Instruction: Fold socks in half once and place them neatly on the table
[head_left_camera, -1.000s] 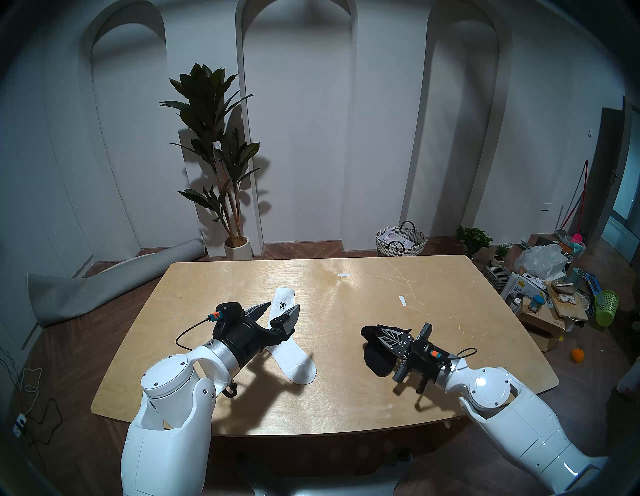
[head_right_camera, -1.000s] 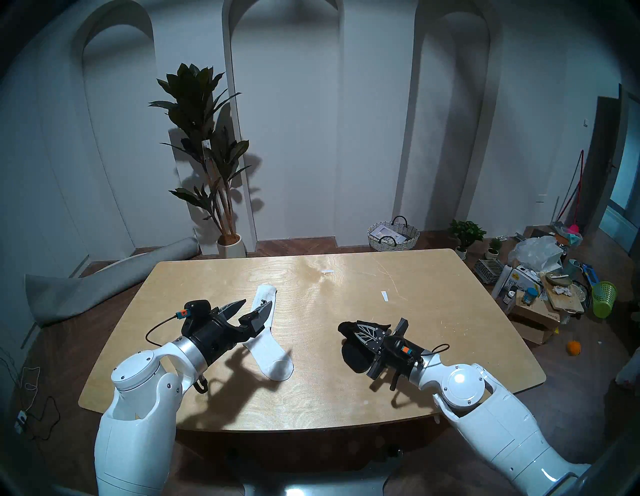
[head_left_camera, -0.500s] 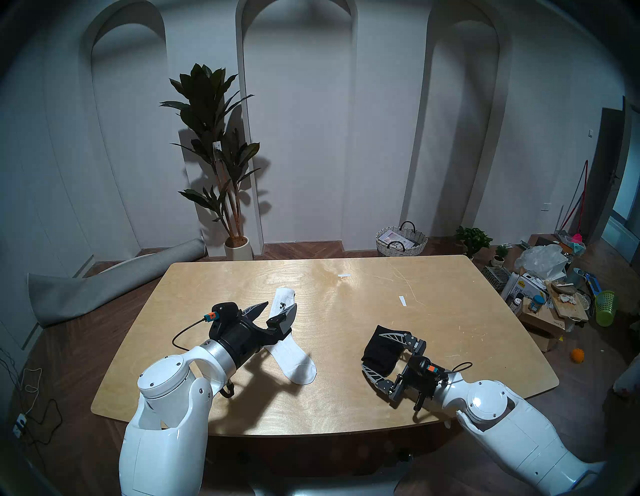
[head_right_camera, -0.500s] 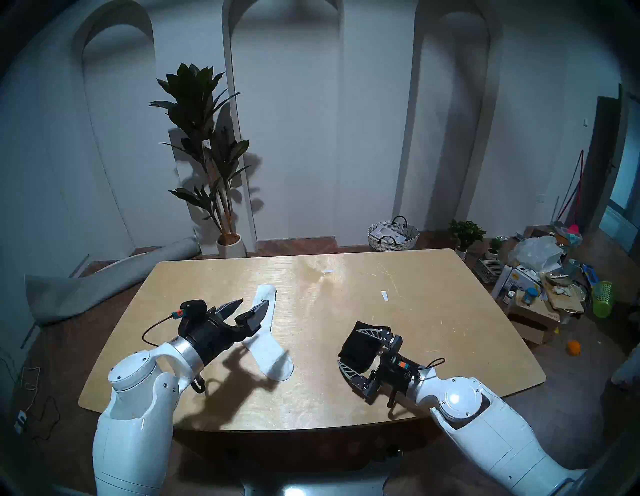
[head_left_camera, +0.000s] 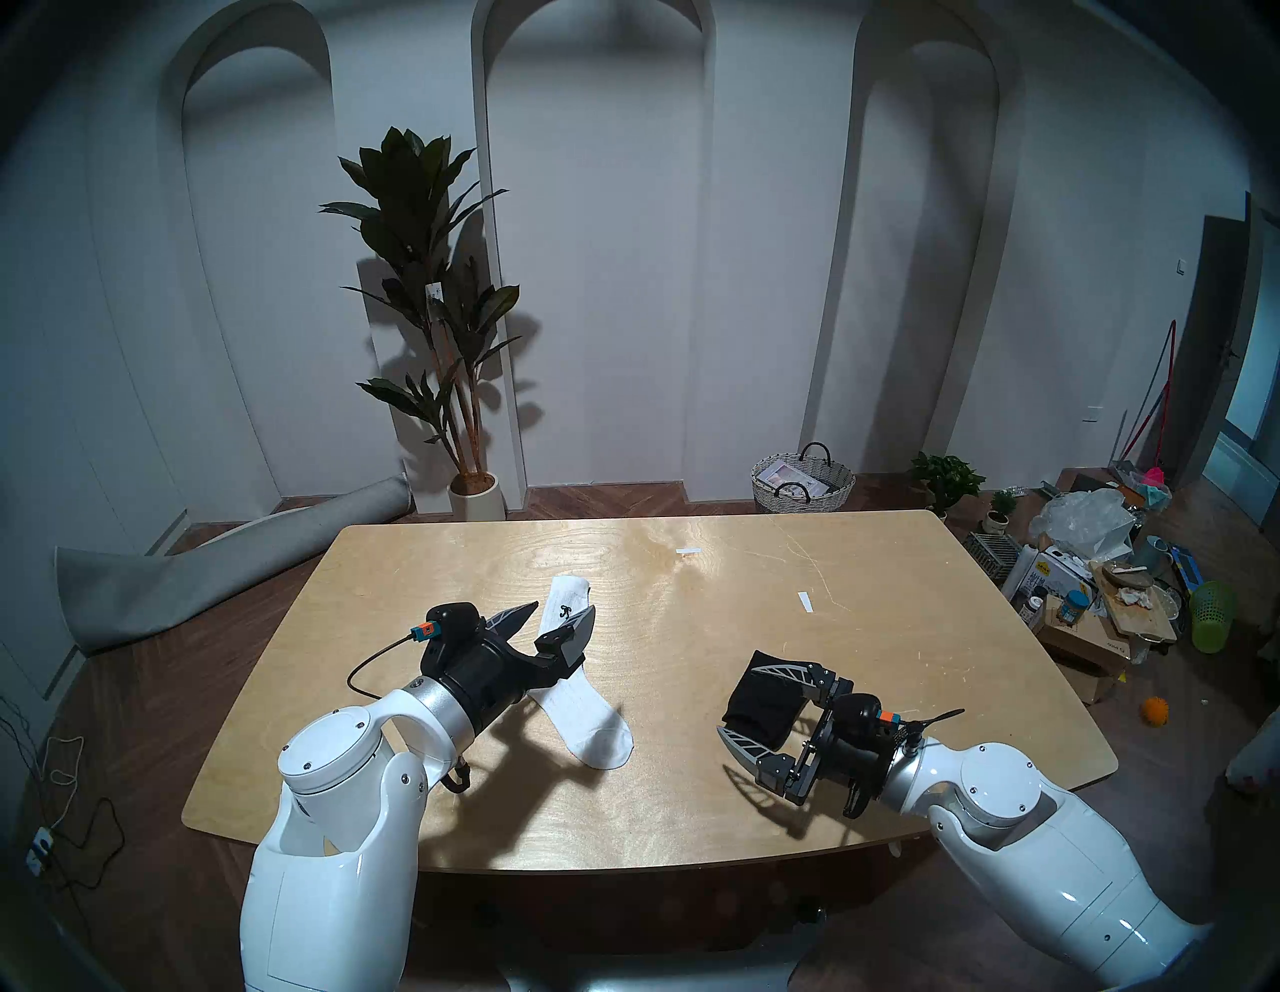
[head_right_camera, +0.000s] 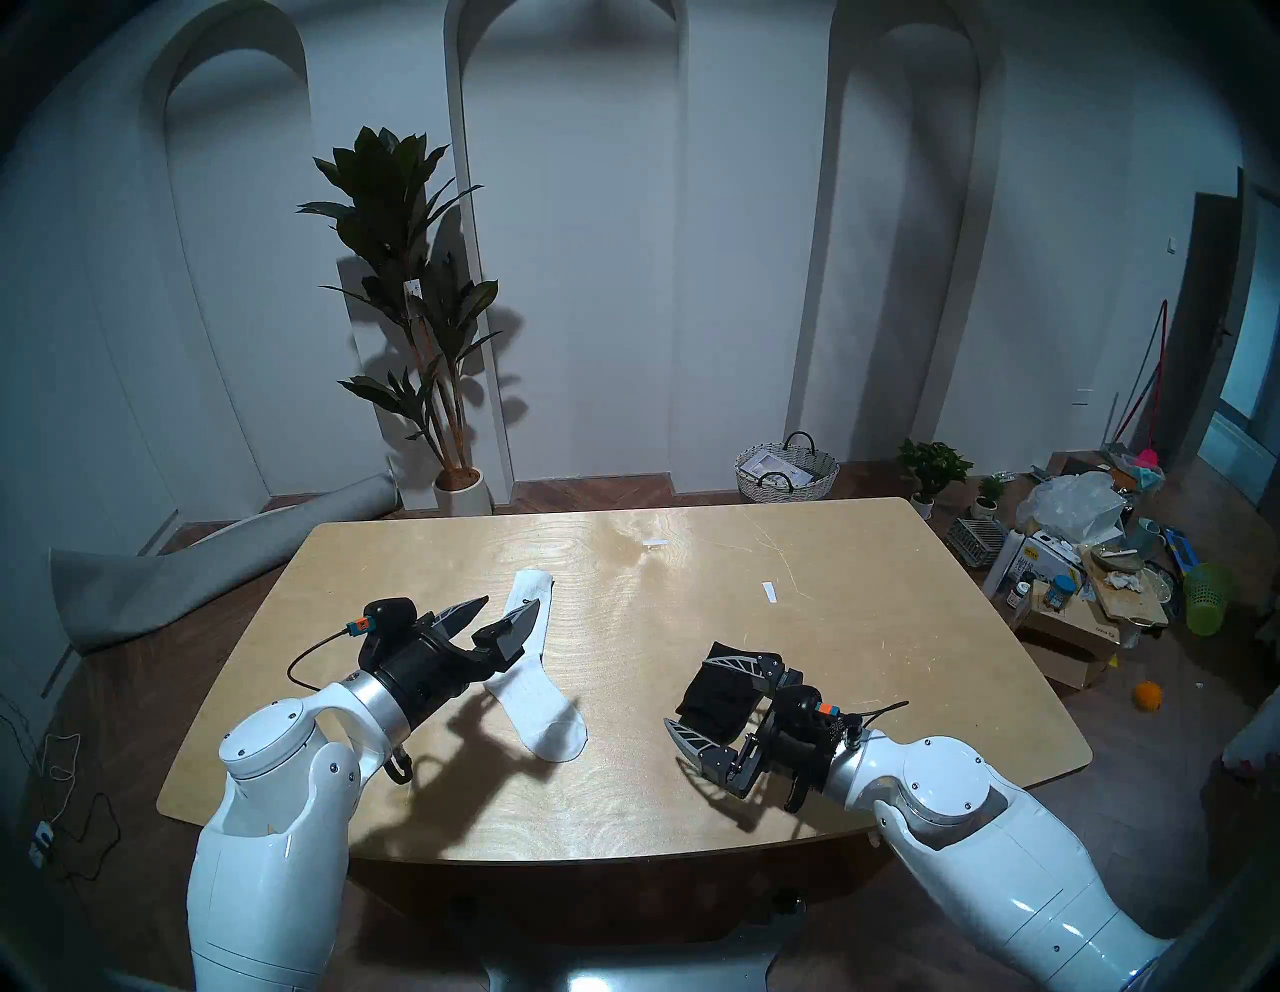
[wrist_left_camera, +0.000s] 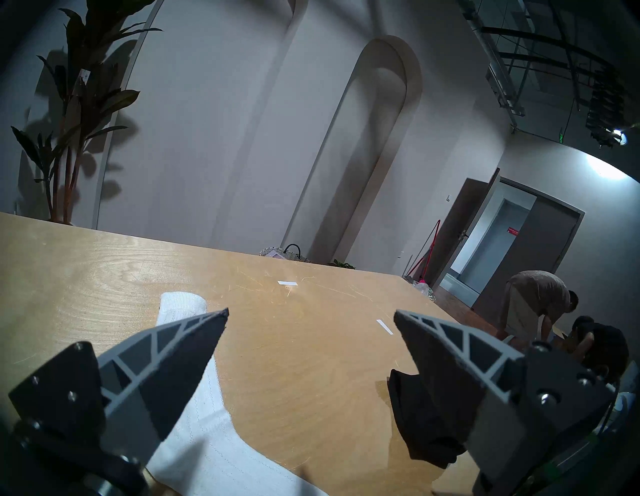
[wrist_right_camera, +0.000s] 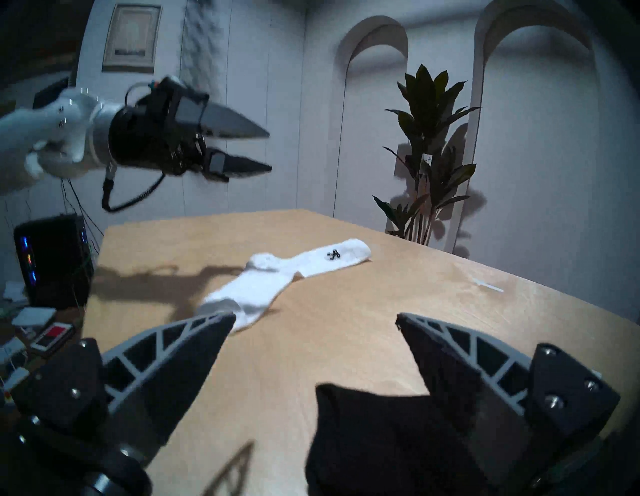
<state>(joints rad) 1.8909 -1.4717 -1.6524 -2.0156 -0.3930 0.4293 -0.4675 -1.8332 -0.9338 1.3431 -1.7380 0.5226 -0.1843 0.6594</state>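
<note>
About half the job looks done: the black sock (head_left_camera: 760, 698) lies doubled over into a short, compact bundle on the right side of the tabletop (head_left_camera: 692, 796), while the white sock (head_left_camera: 585, 717) on the left side is at full length — bent at the heel, cuff toward the far edge, toe toward the robot — and not yet folded. The right gripper (head_left_camera: 747, 700) has its fingers spread wide with nothing gripped between them; one finger (head_left_camera: 786, 673) stands at the far side of the black bundle and the other near its front edge, so the sock sits loosely in the gap, and from the right wrist view it appears to rest free on the wood, not pinched. The fold is a little rumpled, so whether it counts as neat is open to judgement. The left gripper (head_left_camera: 554, 615) hangs above the white sock's leg section, fingers likewise apart and empty, pointing across the tabletop. What remains, as I read it, is to take one end of the white sock, bring it over to the other and lay it flat. Little stands in the way: two small white tape strips (head_left_camera: 688, 551) lie farther out on the bare wood, well apart from both socks. Beyond the far edge stand a tall potted plant (head_left_camera: 443, 312) and a woven basket (head_left_camera: 803, 481), with a rolled grey mat (head_left_camera: 208, 575) on the floor at the left and assorted clutter at the right — none of it near the work.
</note>
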